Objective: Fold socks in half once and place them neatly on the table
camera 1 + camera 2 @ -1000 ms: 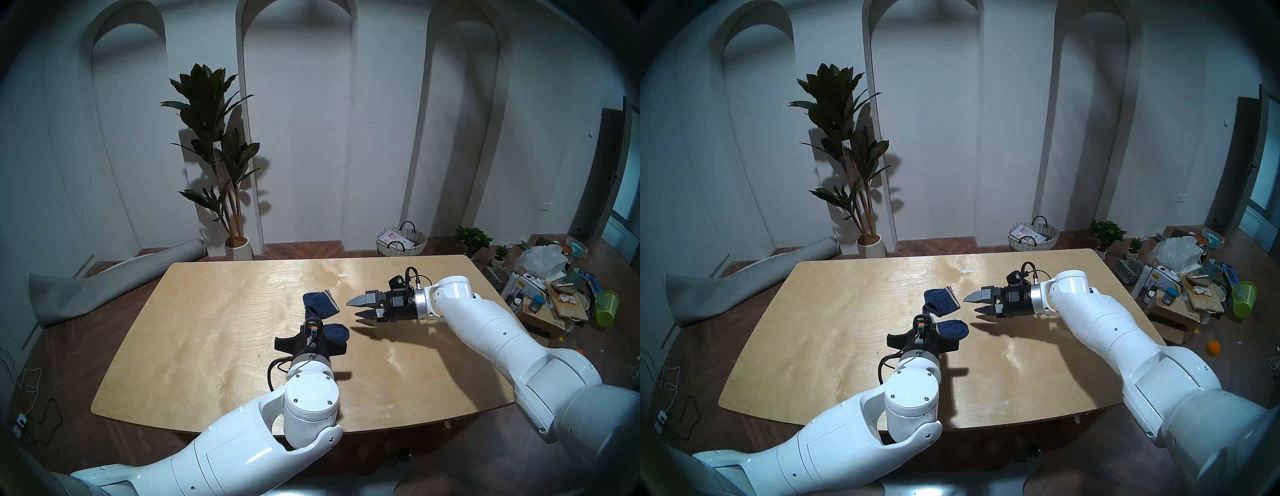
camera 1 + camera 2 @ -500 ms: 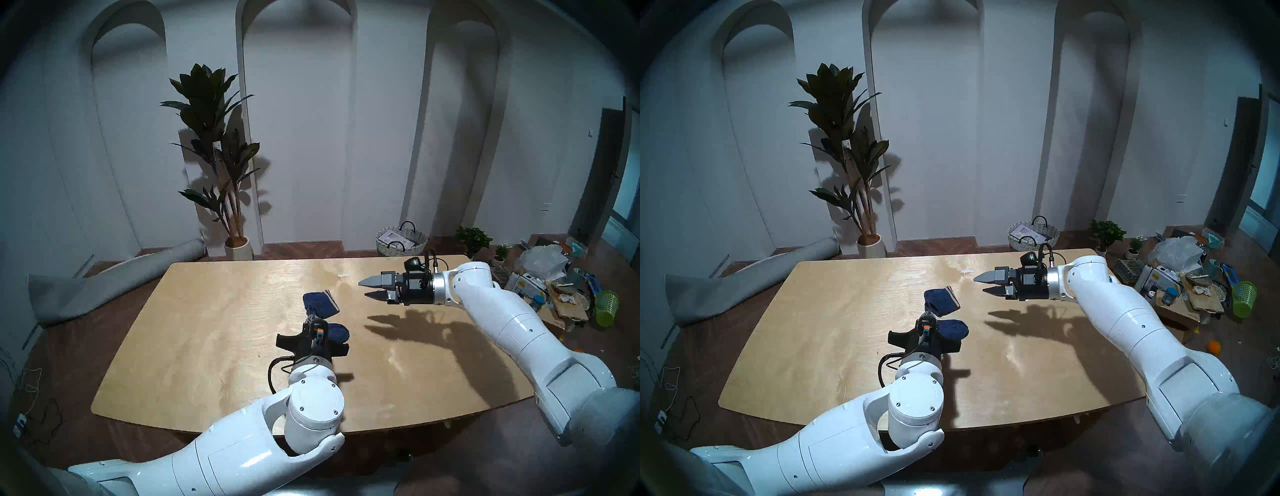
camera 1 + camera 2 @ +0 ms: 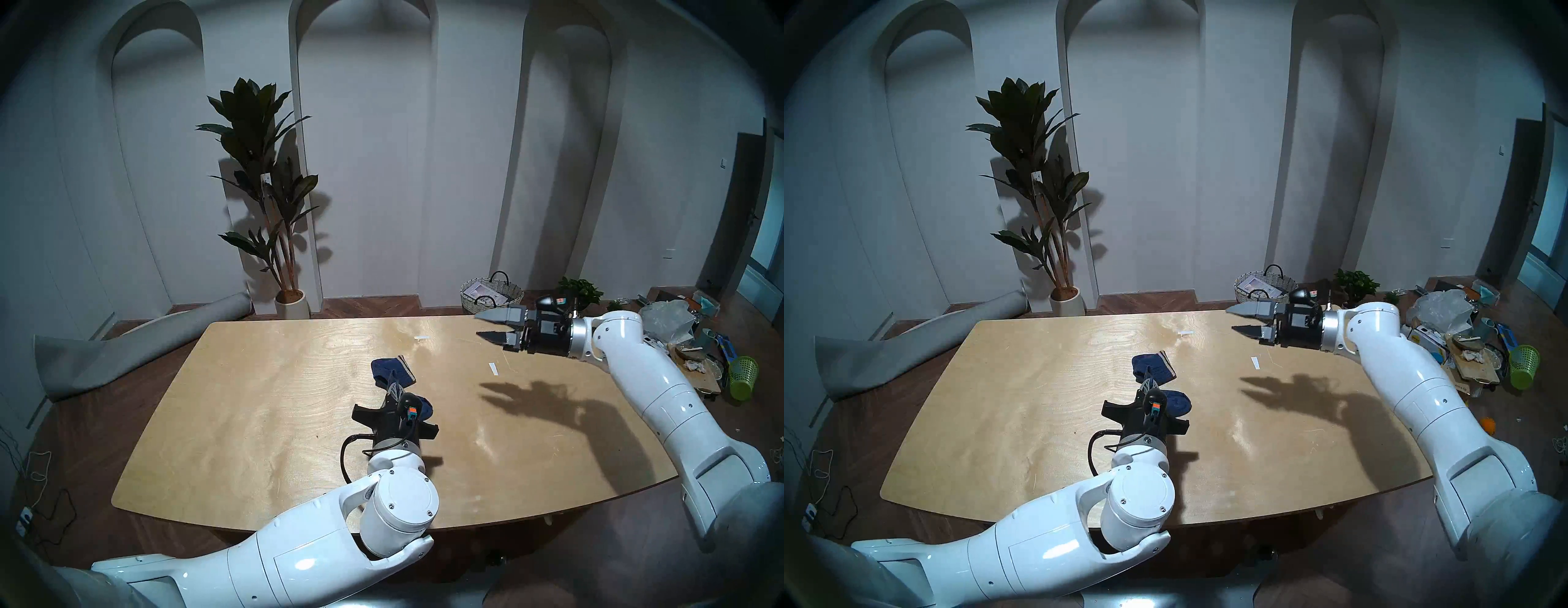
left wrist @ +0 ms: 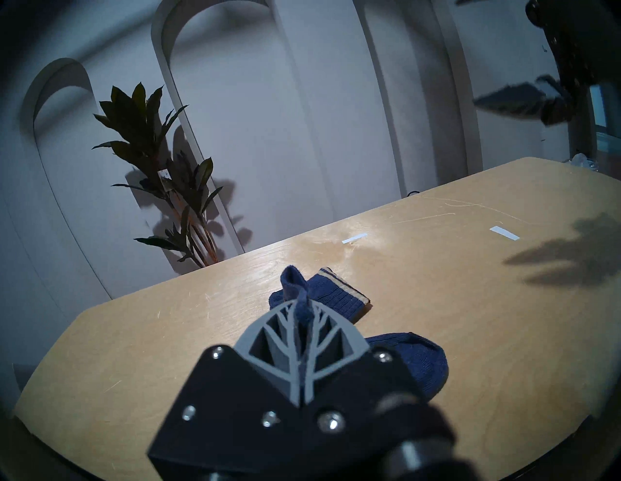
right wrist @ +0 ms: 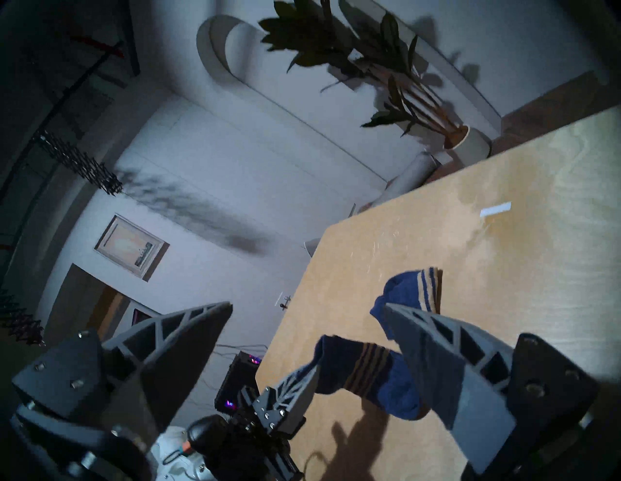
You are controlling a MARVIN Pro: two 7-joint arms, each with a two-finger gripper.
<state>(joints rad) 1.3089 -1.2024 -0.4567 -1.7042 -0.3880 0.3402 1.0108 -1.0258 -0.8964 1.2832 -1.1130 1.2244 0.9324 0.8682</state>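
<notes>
One sock (image 3: 392, 371) lies folded mid-table (image 3: 254, 424); the left gripper (image 4: 302, 331), pinched tight on the second sock (image 4: 408, 359), hasn't folded it; the right gripper (image 3: 494, 327) hangs wide, empty.

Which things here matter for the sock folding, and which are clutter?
Job:
- near sock, pinched by left gripper
- far sock, folded
- table
- right gripper, open, empty

Clutter:
- paper strips
- floor basket

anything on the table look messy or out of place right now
Yes. The near sock is pinched at one end by the shut left gripper, bunched rather than folded flat. The far sock lies folded. Two white strips lie loose on the table.
</notes>
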